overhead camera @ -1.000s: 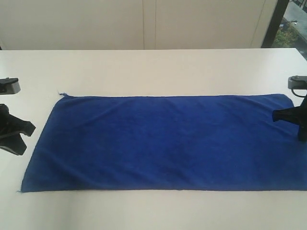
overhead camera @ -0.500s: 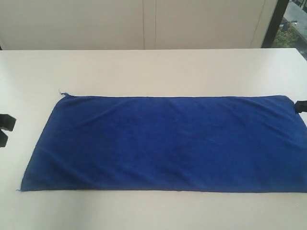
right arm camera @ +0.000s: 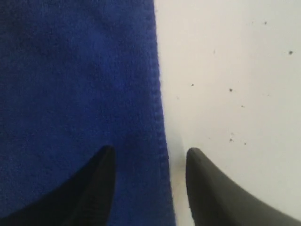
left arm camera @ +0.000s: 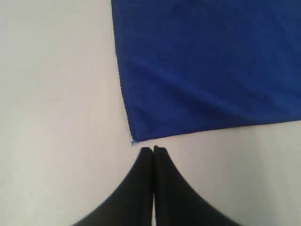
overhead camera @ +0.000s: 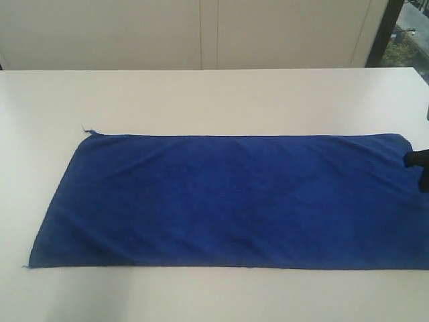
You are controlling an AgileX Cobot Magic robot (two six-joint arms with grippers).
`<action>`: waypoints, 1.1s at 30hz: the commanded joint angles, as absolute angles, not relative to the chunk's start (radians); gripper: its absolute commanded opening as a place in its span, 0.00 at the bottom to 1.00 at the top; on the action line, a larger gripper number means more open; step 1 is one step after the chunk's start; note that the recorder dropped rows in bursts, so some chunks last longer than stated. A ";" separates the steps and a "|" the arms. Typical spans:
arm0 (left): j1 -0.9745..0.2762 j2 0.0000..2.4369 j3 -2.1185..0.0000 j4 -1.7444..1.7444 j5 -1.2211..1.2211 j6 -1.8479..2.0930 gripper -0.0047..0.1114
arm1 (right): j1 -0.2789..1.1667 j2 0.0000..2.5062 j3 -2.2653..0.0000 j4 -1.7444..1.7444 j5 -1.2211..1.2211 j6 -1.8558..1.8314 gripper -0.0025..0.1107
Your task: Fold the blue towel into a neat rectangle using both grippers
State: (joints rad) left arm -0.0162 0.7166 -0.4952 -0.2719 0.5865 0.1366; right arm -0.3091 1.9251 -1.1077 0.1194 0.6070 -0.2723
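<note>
The blue towel (overhead camera: 228, 200) lies spread flat on the white table (overhead camera: 201, 94), its long side running left to right, a pale thread tag at its far left corner (overhead camera: 86, 130). My left gripper (left arm camera: 153, 149) is shut and empty, its tips just off a corner of the blue towel (left arm camera: 211, 66); it is out of the exterior view. My right gripper (right arm camera: 150, 153) is open and straddles an edge of the blue towel (right arm camera: 75, 80), one finger over cloth, the other over bare table. Only a dark tip of the right gripper (overhead camera: 417, 159) shows at the exterior view's right edge.
A pale wall with panel seams (overhead camera: 208, 33) runs behind the table's far edge. A dark window frame (overhead camera: 385, 30) stands at the back right. Bare white tabletop surrounds the cloth on the far, near and left sides.
The left gripper has withdrawn out of the exterior view. The right gripper slid out to the right edge, then came back in slightly and lower. The towel has barely moved.
</note>
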 commanded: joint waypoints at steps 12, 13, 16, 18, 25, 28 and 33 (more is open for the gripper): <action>-0.013 0.709 -0.489 -0.279 0.594 0.131 0.04 | -0.310 1.986 -1.104 0.211 0.624 -0.339 0.31; -0.013 0.709 -0.489 -0.279 0.594 0.131 0.04 | -0.310 1.988 -1.104 0.211 0.624 -0.339 0.29; -0.013 0.709 -0.489 -0.279 0.594 0.131 0.04 | -0.310 1.987 -1.104 0.210 0.630 -0.341 0.17; -0.013 0.709 -0.489 -0.279 0.594 0.131 0.04 | -0.310 1.987 -1.104 0.210 0.637 -0.341 0.07; -0.013 0.709 -0.489 -0.279 0.594 0.131 0.04 | -0.310 1.973 -1.126 0.205 0.646 -0.334 0.02; -0.013 0.709 -0.489 -0.279 0.594 0.131 0.04 | -0.314 1.952 -1.167 0.124 0.667 -0.256 0.02; -0.013 0.709 -0.489 -0.279 0.594 0.131 0.04 | -0.322 1.921 -1.245 -0.144 0.730 -0.063 0.02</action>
State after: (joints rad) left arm -0.0162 0.7151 -0.4952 -0.2719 0.5865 0.1366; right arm -0.3091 1.9461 -1.2064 0.0000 0.6977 -0.1621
